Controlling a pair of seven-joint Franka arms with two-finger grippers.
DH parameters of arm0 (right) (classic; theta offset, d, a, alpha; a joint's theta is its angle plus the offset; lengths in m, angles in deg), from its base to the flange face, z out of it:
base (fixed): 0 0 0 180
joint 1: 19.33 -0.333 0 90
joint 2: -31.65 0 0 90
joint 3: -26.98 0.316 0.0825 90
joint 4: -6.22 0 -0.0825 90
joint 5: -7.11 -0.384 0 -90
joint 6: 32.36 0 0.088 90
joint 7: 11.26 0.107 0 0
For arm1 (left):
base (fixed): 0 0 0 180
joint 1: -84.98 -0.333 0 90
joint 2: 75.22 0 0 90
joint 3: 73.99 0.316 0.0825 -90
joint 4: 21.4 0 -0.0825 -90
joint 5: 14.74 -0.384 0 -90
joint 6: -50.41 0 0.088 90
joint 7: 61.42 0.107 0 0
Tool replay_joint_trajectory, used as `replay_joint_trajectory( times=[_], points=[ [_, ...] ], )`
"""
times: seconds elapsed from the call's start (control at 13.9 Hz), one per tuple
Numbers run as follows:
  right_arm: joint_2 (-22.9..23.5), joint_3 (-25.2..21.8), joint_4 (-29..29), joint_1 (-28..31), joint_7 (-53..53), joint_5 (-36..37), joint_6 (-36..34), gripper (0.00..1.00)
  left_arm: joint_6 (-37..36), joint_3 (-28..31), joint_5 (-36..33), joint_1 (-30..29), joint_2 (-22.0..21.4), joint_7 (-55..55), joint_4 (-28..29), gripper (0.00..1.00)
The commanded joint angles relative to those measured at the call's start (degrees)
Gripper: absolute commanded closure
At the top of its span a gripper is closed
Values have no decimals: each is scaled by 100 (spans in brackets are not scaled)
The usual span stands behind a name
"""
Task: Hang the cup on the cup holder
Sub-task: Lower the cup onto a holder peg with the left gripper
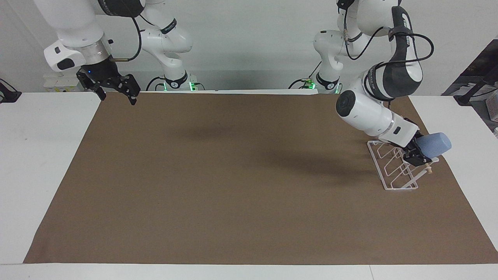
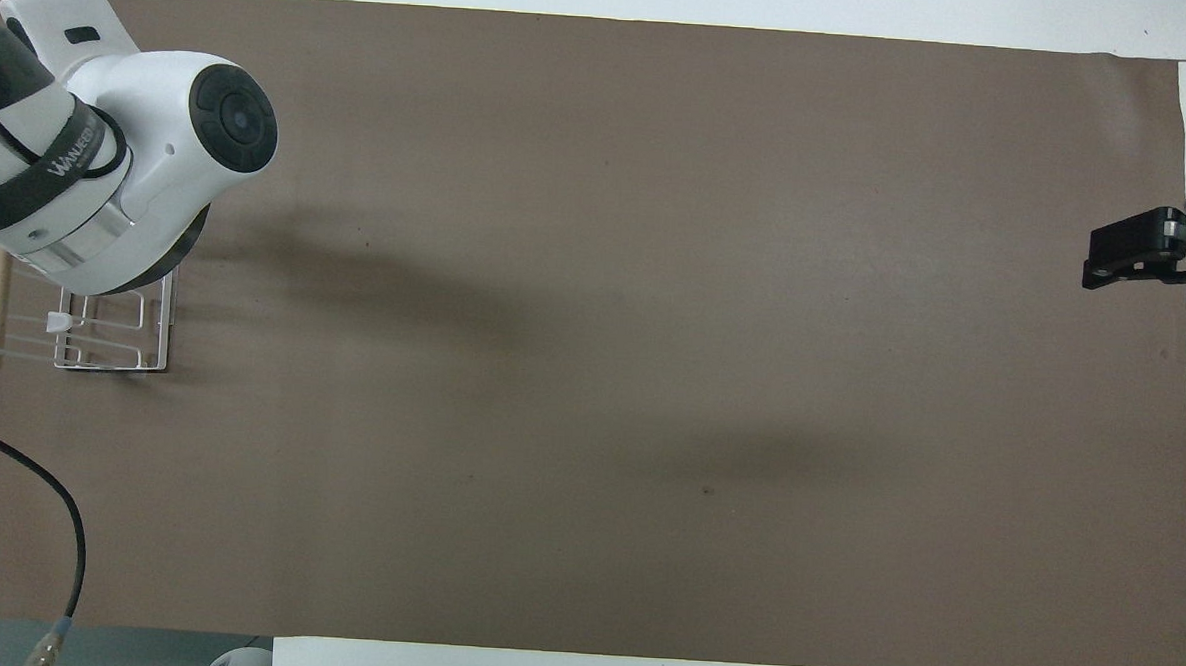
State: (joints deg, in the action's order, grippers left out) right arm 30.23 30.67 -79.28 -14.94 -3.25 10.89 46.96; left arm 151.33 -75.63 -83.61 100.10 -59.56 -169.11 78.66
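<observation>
Over the white cup holder [image 1: 393, 167], at the left arm's end of the bench [image 1: 39, 155], the left hand [image 1: 418, 155] grips the blue cup [image 1: 435, 144], tipped on its side above the prongs. Up over the brown mat's [image 1: 233, 186] corner, the right hand [image 1: 114, 85] moves with fingers spread wide.

You get bright, even light from above in both views, with no glare on the matte brown mat [image 1: 218, 186]. Soft, wide shadows of the arms lie across it: one band under the left arm [image 1: 373, 109] beside the cup holder [image 1: 393, 171], another fainter patch toward the right arm's end. Everything reads sharp in the facing view. In the overhead view the left arm's white shell [image 2: 110, 172] looms large and slightly soft, close to the lens.
</observation>
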Motion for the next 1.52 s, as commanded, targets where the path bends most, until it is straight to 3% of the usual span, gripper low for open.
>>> replay_joint_trajectory(
  times=[0.0,0.29,0.65,1.44],
  points=[
    [72,18,44,149,-588,96,-224,0,244,-29,-407,-176,60,-120,214,62],
    [71,26,16,123,-616,96,-224,0,157,-37,-408,-62,70,-665,715,62],
    [45,-211,-46,167,-642,-80,-224,0,-90,-46,-400,70,-10,-771,900,62],
    [19,-185,-55,132,-625,-80,-277,0,429,-37,-539,-53,245,-797,866,62]
  ],
)
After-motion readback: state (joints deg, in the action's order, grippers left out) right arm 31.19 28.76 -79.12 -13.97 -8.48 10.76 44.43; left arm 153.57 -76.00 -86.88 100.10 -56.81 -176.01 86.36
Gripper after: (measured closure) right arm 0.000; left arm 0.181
